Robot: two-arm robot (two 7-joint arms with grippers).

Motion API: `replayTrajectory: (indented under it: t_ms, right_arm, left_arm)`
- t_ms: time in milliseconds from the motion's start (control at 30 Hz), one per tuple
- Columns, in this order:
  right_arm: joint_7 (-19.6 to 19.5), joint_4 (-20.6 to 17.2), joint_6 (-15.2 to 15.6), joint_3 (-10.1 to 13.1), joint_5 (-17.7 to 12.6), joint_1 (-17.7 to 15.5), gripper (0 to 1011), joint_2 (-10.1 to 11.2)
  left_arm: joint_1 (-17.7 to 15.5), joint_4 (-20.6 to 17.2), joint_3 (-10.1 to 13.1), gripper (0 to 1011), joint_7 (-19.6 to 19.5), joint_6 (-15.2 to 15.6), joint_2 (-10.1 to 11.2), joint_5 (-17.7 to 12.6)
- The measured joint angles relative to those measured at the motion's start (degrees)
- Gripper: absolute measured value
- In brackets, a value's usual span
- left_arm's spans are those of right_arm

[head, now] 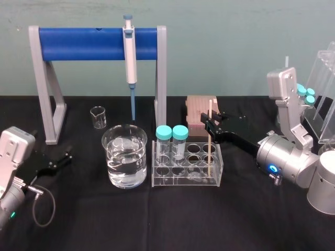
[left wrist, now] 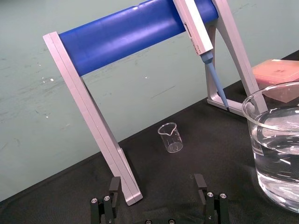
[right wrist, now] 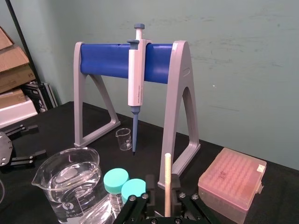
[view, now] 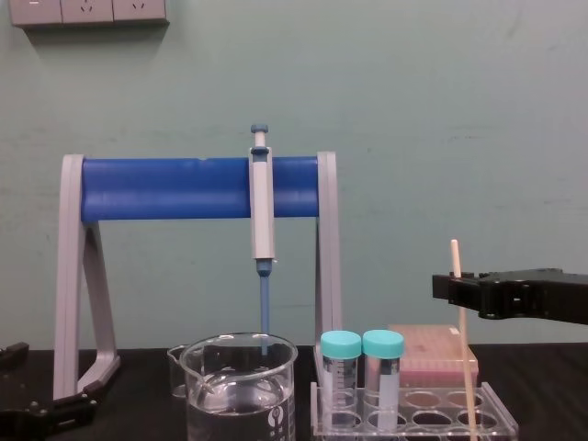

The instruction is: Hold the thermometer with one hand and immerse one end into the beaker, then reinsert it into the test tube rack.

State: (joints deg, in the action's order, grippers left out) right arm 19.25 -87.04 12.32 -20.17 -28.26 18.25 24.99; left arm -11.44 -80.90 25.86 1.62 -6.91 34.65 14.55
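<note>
The thermometer is a thin cream rod standing a little tilted in a right-hand hole of the clear test tube rack. My right gripper reaches in from the right and sits around the rod's upper part, level with the tip box behind. In the right wrist view the thermometer rises straight up through my right gripper. The chest view has the thermometer crossing the right gripper above the rack. The beaker holds water left of the rack. My left gripper rests open at far left, empty.
Two teal-capped tubes stand in the rack's left holes. A pinkish tip box sits behind the rack. A pipette hangs on the blue-barred stand, with a small beaker below. A clear holder stands at far right.
</note>
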Motion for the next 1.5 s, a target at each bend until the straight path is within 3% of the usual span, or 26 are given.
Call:
replayTrajectory:
  t_ms: [833, 1033, 1267, 1367, 1500]
  right_arm:
    - [0.0, 0.0, 0.0, 0.0, 0.0, 0.0, 970, 0.0]
    - [0.0, 0.0, -0.2, 0.0, 0.0, 0.0, 1003, 0.0]
    - [-2.0, 0.2, -4.9, 1.6, 2.0, 1.7, 1003, -2.0]
    - [-4.8, 0.8, -7.5, 3.5, 2.8, 2.0, 1003, -4.0]
    - [-11.5, 1.5, -9.4, 6.7, 3.7, 1.2, 1003, -7.6]
  left_arm:
    - [0.0, 0.0, 0.0, 1004, 0.0, 0.0, 0.0, 0.0]
    - [0.0, 0.0, 0.0, 1004, 0.0, 0.0, 0.0, 0.0]
    - [0.0, 0.0, 0.0, 1004, 0.0, 0.0, 0.0, 0.0]
    - [0.0, 0.0, 0.0, 1004, 0.0, 0.0, 0.0, 0.0]
    - [0.0, 0.0, 0.0, 1004, 0.0, 0.0, 0.0, 0.0]
